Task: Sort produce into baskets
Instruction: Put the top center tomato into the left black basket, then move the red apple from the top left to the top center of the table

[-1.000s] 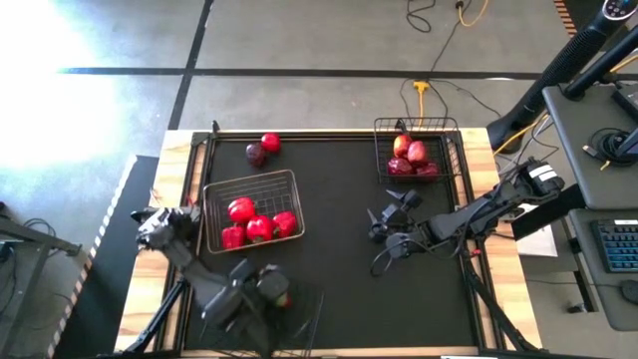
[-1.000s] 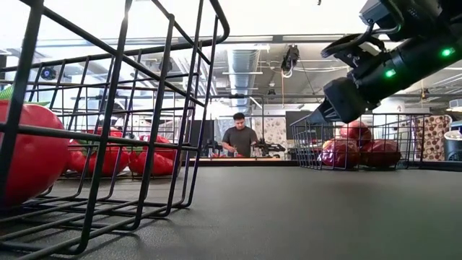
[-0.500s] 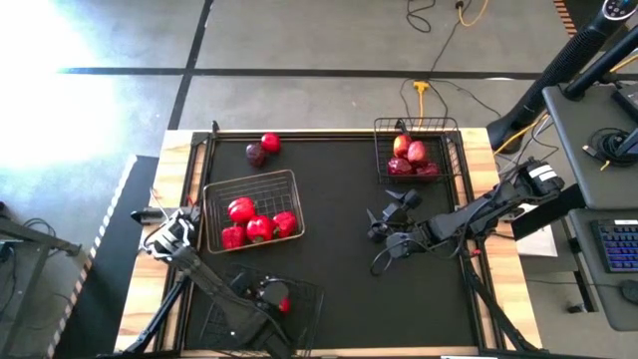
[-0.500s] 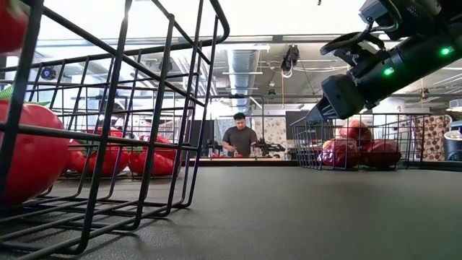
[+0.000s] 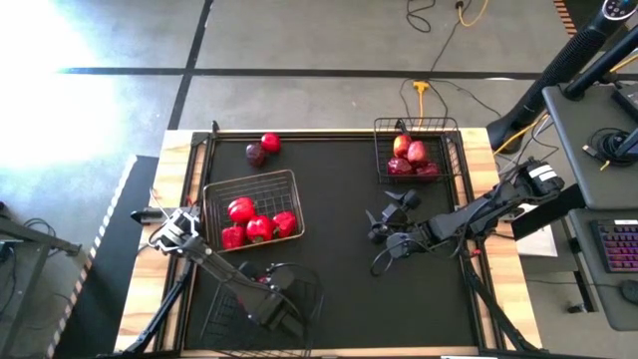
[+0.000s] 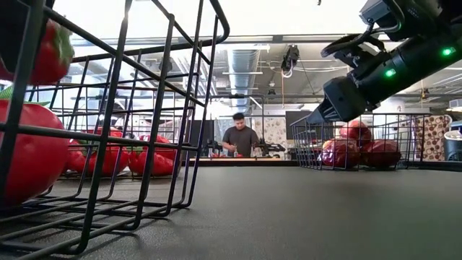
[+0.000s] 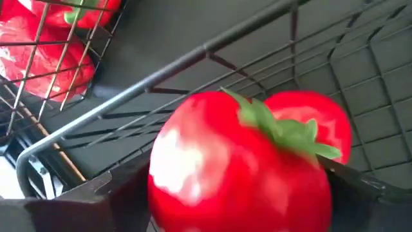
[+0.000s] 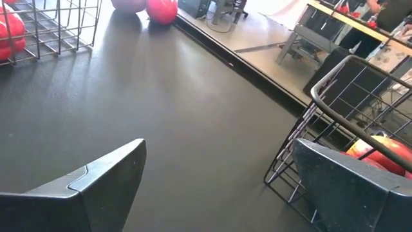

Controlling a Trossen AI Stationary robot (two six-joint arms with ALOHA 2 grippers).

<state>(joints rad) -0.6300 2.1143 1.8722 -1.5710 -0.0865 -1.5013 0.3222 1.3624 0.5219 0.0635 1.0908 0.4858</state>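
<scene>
lowering a tomato (image 7: 238, 174) into the near basket (image 5: 309, 299), we have the left gripper (image 5: 274, 304) over that basket's middle, at the table's near edge. in the left wrist view the tomato fills the space between the two fingers (image 7: 71, 203), green top pointing away from the wrist, with the basket's top wire just beyond it and a second tomato (image 7: 315, 125) behind. we cannot tell whether the fingers clamp it or have begun to let go. the relation that matters: the tomato sits directly between the fingers and above the basket floor, so we judge the coming move to be a straight release, with no sideways travel.

the right gripper (image 5: 384, 229) waits wide open and empty, well apart from the near basket, nearer the apple basket (image 5: 384, 150). the pepper basket (image 5: 214, 199) lies just beyond the near basket. two loose fruits (image 5: 262, 149) lie past the pepper basket at the far edge; the left arm is nearer them.
</scene>
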